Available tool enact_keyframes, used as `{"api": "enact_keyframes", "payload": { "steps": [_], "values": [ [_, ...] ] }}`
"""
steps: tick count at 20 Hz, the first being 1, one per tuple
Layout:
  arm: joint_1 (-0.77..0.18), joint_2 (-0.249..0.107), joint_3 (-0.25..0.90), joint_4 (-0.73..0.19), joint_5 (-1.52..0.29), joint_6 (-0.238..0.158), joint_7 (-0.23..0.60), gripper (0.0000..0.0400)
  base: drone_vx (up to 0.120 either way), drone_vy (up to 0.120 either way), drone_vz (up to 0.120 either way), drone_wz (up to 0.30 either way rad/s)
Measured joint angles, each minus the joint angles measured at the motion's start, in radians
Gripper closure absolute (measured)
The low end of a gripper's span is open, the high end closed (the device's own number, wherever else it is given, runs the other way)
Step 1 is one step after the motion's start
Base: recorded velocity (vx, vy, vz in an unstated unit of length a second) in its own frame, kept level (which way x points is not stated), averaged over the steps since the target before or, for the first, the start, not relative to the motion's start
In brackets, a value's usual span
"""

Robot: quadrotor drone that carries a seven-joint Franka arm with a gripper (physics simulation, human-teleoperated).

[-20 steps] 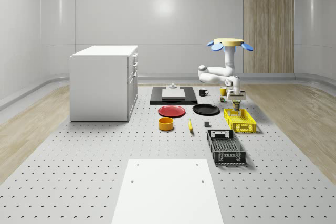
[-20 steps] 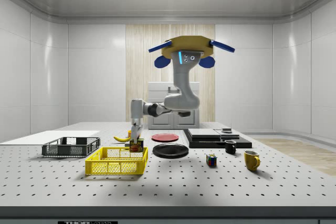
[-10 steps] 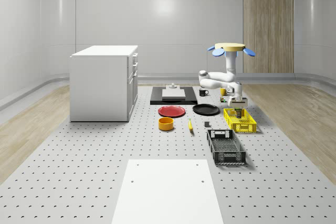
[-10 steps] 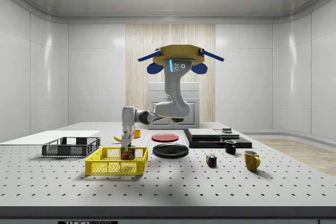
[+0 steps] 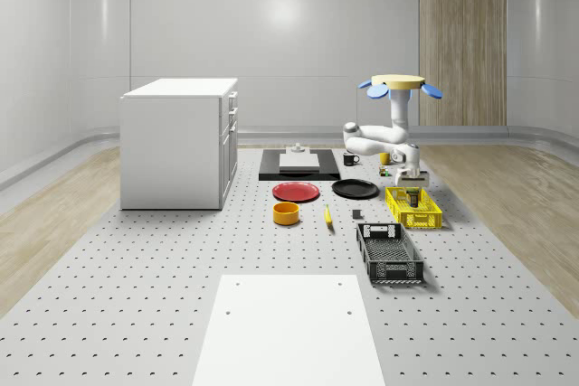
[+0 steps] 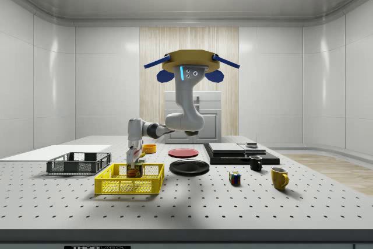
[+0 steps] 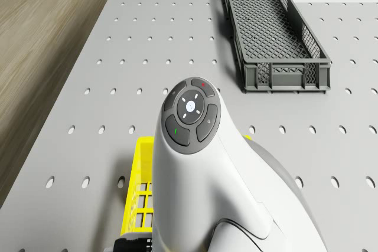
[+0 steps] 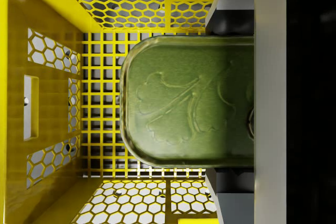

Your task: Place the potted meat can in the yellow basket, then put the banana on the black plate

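Note:
The drone hovers beyond the far end of the yellow basket, with its arm bent downward. My gripper reaches into the yellow basket and is shut on the potted meat can. In the wrist view the can's green top lies between the grey fingers, close above the basket's mesh floor and beside its wall. The banana lies on the table toward the whole-scene view's left of the basket. The black plate sits beyond it, also seen low on the table as the black plate.
A grey crate stands in front of the basket, seen too as the grey crate. A red plate, an orange bowl, a white cabinet, a black tray, mugs and a colour cube are around.
The drone and arm shifted toward the side view's left and sank a little. The can went from above the basket's rim down inside the basket.

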State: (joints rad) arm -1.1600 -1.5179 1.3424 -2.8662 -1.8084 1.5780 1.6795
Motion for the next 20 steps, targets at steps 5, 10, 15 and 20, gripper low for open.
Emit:
{"api": "enact_keyframes", "payload": {
  "steps": [5,10,15,20],
  "values": [
    [-0.006,-0.005,-0.054,0.012,-0.050,0.023,-0.001,0.0109,0.000,0.000,0.000,0.000],
    [-0.011,-0.007,-0.083,0.019,-0.075,0.036,-0.002,0.0041,0.000,0.000,0.000,0.000],
    [-0.005,-0.006,-0.046,0.010,-0.038,0.023,-0.003,0.0012,0.000,0.000,0.112,0.000],
    [-0.003,-0.007,-0.024,0.006,-0.016,0.018,-0.002,0.0003,0.088,-0.080,0.064,0.000]
  ]
}}
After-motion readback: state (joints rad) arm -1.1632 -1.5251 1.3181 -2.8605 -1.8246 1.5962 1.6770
